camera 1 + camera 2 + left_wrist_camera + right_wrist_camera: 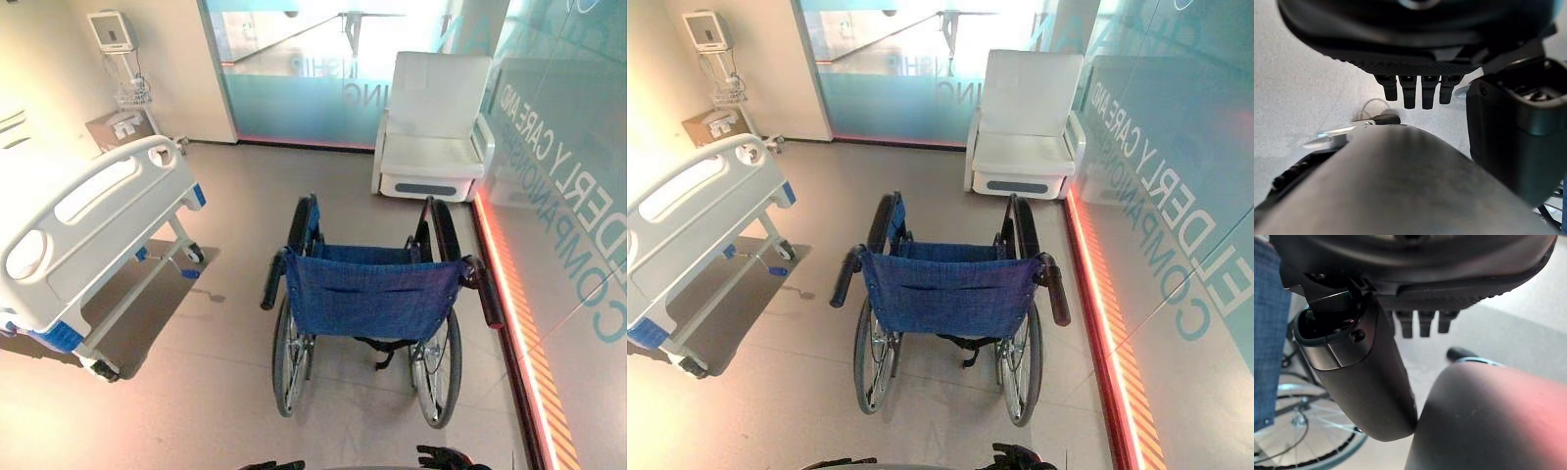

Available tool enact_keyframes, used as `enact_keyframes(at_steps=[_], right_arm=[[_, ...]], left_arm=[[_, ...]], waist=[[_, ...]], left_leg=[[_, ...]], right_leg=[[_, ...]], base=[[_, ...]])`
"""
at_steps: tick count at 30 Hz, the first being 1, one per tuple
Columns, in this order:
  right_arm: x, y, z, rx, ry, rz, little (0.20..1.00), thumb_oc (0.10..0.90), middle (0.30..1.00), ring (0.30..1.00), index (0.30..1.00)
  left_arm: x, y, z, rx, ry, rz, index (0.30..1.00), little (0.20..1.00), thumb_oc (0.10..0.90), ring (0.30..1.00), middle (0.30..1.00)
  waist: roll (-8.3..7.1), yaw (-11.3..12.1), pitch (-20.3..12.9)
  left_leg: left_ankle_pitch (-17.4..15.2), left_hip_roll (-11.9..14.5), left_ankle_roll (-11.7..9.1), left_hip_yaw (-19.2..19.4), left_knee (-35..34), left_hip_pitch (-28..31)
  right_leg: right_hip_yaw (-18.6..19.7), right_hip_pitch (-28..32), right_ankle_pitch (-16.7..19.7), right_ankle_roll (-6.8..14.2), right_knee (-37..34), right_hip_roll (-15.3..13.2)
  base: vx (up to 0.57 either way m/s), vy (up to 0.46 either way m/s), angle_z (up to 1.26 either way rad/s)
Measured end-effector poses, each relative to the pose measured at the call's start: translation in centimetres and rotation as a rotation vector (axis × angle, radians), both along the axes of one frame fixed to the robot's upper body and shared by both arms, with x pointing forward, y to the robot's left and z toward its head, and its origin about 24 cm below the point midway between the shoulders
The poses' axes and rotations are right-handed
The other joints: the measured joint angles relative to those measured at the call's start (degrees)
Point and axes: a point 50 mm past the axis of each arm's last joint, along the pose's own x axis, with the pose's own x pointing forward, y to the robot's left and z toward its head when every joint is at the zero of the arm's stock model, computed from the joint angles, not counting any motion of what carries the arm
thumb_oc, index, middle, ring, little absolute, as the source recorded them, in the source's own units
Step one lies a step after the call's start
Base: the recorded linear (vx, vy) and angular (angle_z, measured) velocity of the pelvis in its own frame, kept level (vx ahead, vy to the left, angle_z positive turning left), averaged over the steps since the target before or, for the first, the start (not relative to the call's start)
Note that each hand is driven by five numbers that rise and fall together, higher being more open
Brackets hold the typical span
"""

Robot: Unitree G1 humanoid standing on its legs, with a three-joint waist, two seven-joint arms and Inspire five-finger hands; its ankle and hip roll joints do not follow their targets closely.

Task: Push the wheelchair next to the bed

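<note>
**A:** Wheelchair (370, 299) first. Where does it stand?

**B:** In the middle of the floor, its blue fabric back toward the robot, both push handles free. The left handle (273, 279) and the right handle (487, 292) stick out toward the camera with nothing on them. It faces a white armchair (431, 127) by the glass partition (294, 69), and its right wheel runs close along the lit strip at the foot of the wall.

**A:** And the bed?

**B:** The bed (88, 235) is off to the robot's left, well apart from the chair, with open floor between them. A monitor stand (116, 44) sits beyond it in the corner.

**A:** So nothing is done yet?

**B:** I judge the task as barely begun. The chair is not beside the bed, and no hand is on it.

**A:** The hands?

**B:** The left hand (1415, 90) hangs low, fingers straight and relaxed, holding nothing. The right hand (1422, 323) is the same, released and empty, with a wheel beside it in its wrist view. Both sit near the bottom edge of the head views, short of the handles.

**A:** What is left?

**B:** Everything, in my view: reach up, grasp both handles, then turn the chair left and roll it alongside the bed.
</note>
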Motion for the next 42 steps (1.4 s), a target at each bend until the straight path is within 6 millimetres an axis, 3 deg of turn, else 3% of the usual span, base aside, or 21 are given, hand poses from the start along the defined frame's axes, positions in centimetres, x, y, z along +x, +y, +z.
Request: enact_keyframes(at_steps=[19, 28, 33, 37, 40, 42], right_arm=[[-0.1, 0.0, 0.0, 0.0, 0.006, -0.002, 0.9, 0.8, 0.9, 0.9, 0.9], [-0.4, -0.6, 0.0, -0.003, 0.004, -0.064, 0.9, 0.8, 0.9, 0.9, 0.9], [-0.6, -4.0, 0.8, -0.068, -0.001, -0.17, 0.9, 0.8, 0.9, 0.9, 0.9], [-0.8, -9.7, 2.8, -0.194, -0.02, -0.291, 0.9, 0.8, 0.9, 0.9, 0.9], [-0.8, -15.6, 6.0, -0.342, -0.06, -0.399, 0.9, 0.8, 0.9, 0.9, 0.9], [-0.6, -18.4, 8.0, -0.427, -0.086, -0.436, 0.9, 0.8, 0.9, 0.9, 0.9]], left_arm=[[0.0, 0.1, 0.0, 0.011, -0.003, 0.027, 0.9, 0.9, 0.8, 0.9, 0.9], [0.1, 0.8, 0.1, 0.025, -0.029, 0.223, 0.9, 0.9, 0.8, 0.9, 0.9], [0.2, 3.3, 0.7, 0.089, -0.054, 0.317, 0.9, 0.9, 0.8, 0.9, 0.9], [0.5, 7.3, 2.0, 0.179, -0.086, 0.365, 0.9, 0.9, 0.8, 0.9, 0.9], [1.7, 12.5, 4.5, 0.277, -0.145, 0.441, 0.9, 0.9, 0.8, 0.9, 0.9], [2.9, 15.2, 6.4, 0.338, -0.201, 0.478, 0.9, 0.9, 0.8, 0.9, 0.9]], waist=[[-0.05, 0.0, 0.0], [-0.08, 0.0, 0.0], [-0.09, -0.1, 0.0], [-0.06, -0.1, 0.1], [-0.22, -0.1, 0.4], [-0.37, -0.1, 0.5]], left_leg=[[0.0, 0.0, 0.0, 0.0, 0.0, 0.4], [0.0, 0.0, 0.0, 0.0, 0.0, 0.3], [0.0, 0.0, 0.0, 0.0, 0.0, 0.5], [0.0, 0.0, 0.0, 0.0, 0.0, 0.5], [-0.2, 0.1, -0.3, 0.0, -0.4, 0.2], [-0.1, 0.0, -0.3, 0.0, -0.4, 0.3]], right_leg=[[-0.1, 0.7, 0.0, 0.0, 0.0, 0.0], [-0.2, 0.9, -0.1, 0.0, 0.0, 0.0], [-0.2, 0.8, 0.0, 0.0, 0.0, 0.0], [-0.1, 0.6, 0.0, 0.0, 0.0, 0.0], [0.0, 0.6, -0.1, 0.1, 0.0, 0.0], [0.0, 0.6, -0.1, 0.1, 0.0, 0.1]], base=[[0.0, 0.0, 0.0], [0.01, 0.001, 0.0], [0.0, 0.0, 0.0], [0.0, 0.0, 0.0], [0.0, 0.0, 0.0], [0.0, 0.0, 0.0]])
